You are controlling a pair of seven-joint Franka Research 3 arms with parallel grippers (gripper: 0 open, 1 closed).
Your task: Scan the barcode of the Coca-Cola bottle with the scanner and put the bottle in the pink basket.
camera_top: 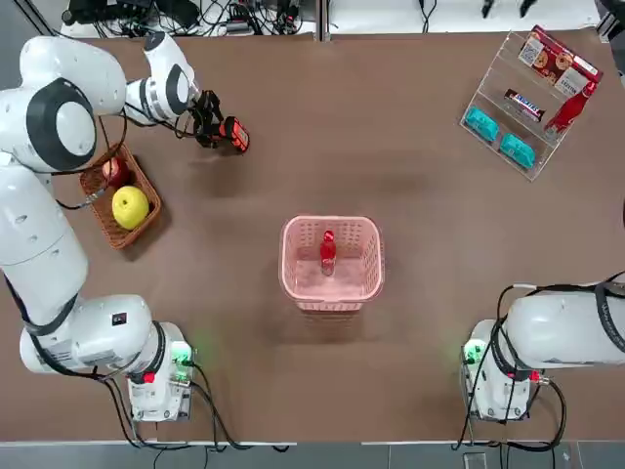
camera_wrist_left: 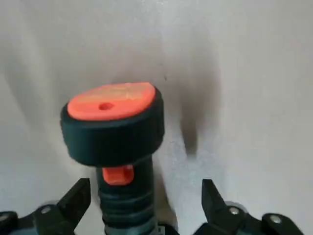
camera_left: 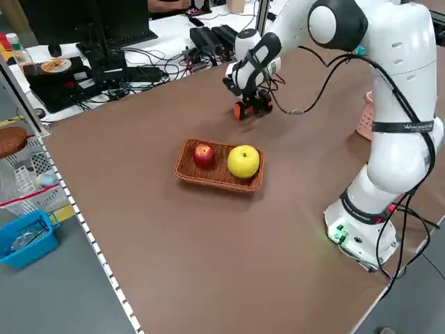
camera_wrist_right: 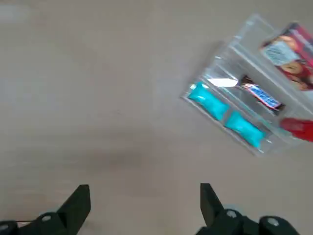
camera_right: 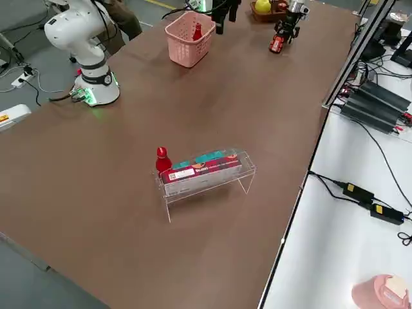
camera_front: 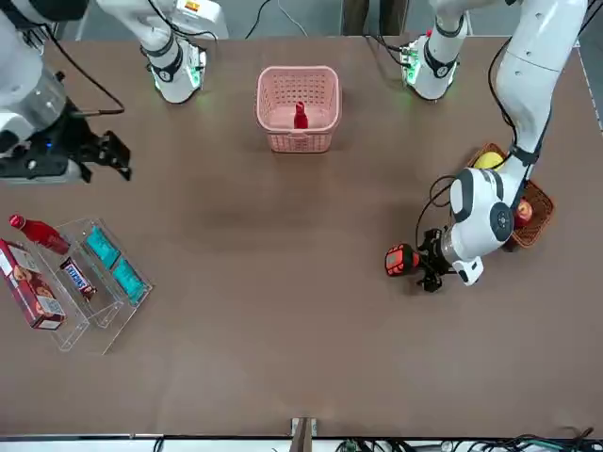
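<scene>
The Coca-Cola bottle (camera_top: 327,250) (camera_front: 301,115), small and red, stands inside the pink basket (camera_top: 293,283) (camera_front: 273,80) at the table's middle. The scanner (camera_top: 235,135) (camera_front: 400,260) (camera_wrist_left: 113,117), black with orange trim, rests on the table at the far left. My left gripper (camera_top: 208,125) (camera_wrist_left: 145,188) is right behind it. Its fingers stand open on either side of the handle, with a gap on each side. My right gripper (camera_front: 111,155) (camera_wrist_right: 144,191) hangs open and holds nothing, off to the robot's right, above bare table near the rack.
A clear display rack (camera_top: 488,98) at the far right holds teal packets, a chocolate bar, a red box and a second red bottle (camera_top: 570,107). A wicker basket (camera_top: 98,217) with an apple and a yellow fruit sits by the left arm. Cables line the far edge.
</scene>
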